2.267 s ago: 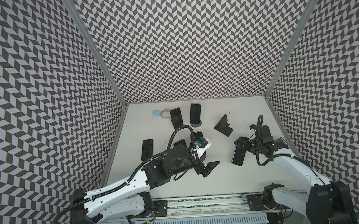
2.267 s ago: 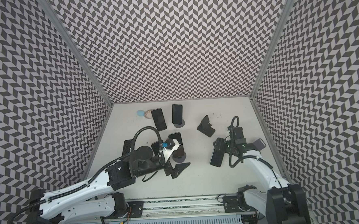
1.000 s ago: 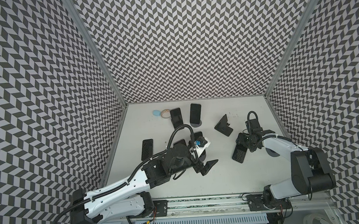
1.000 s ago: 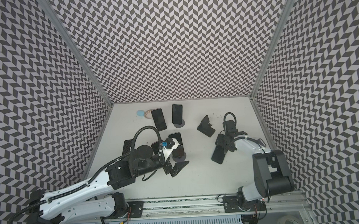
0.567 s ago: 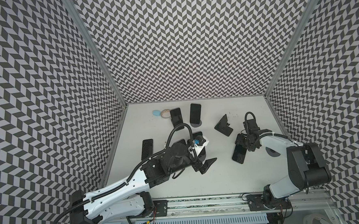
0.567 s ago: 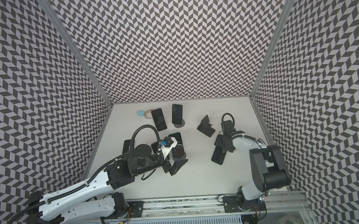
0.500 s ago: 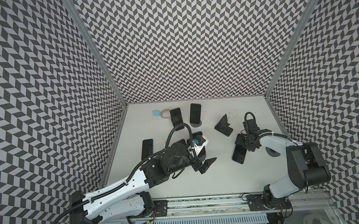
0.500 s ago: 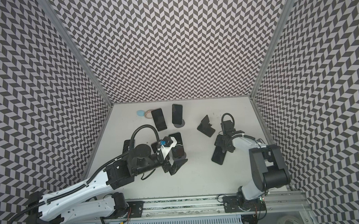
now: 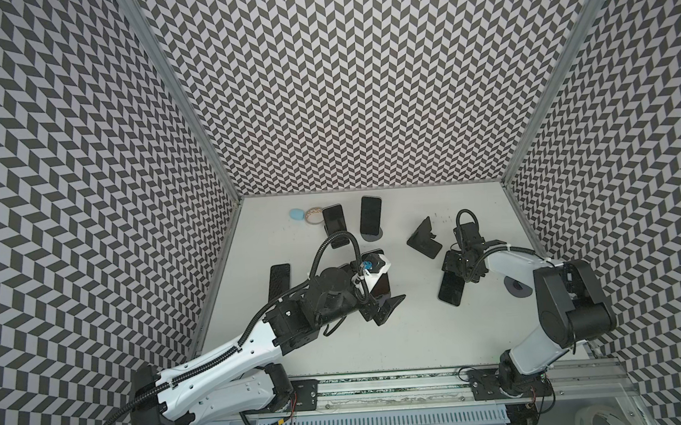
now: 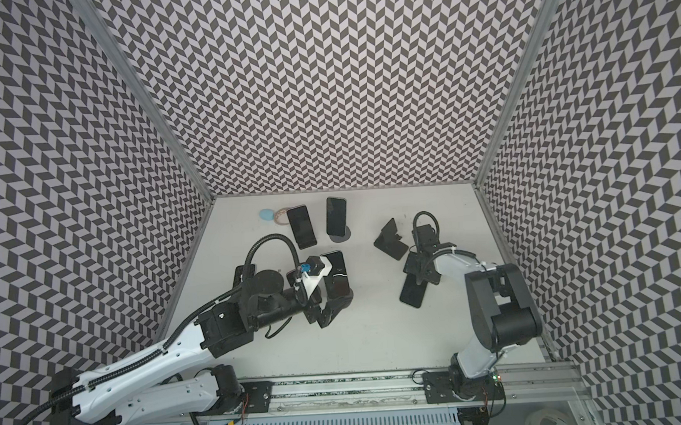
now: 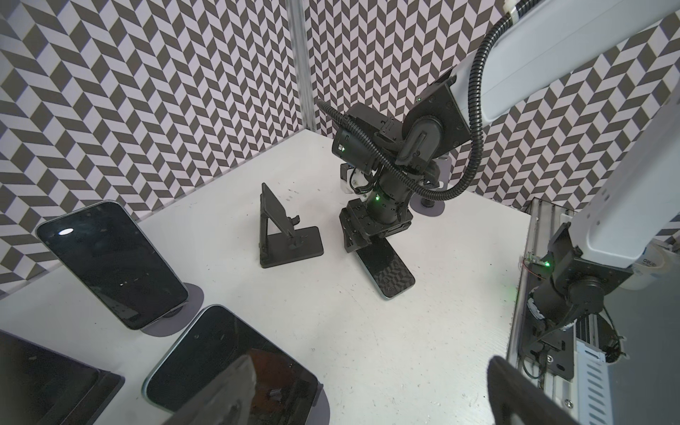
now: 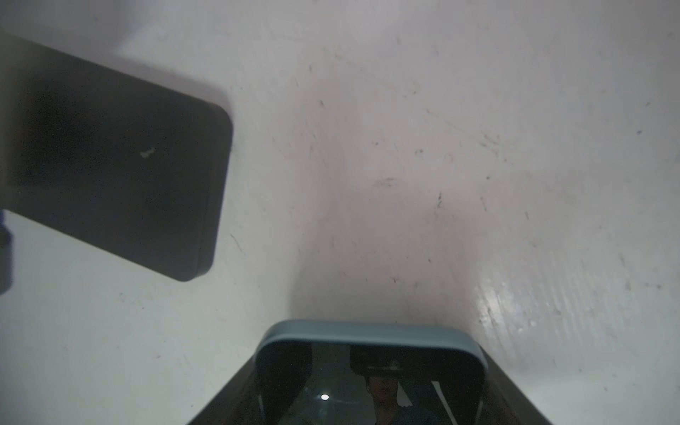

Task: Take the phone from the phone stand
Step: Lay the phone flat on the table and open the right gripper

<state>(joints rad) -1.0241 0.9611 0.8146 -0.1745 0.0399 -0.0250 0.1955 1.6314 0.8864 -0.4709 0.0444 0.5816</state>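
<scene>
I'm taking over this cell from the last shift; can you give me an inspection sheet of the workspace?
Surface: white table, speckled with scuffs.
Job's things: blue-cased phone off any stand, lying beside the empty folding stand; back phone propped on a round base.
Clutter: blue blob, tape ring, flat phone, empty round stand.
Grippers: left gripper open, close to the propped middle phone; right gripper shut on the blue-cased phone's end.
Cables: black conduit loops above the left arm.
Surroundings: chevron walls, front rail.
</scene>
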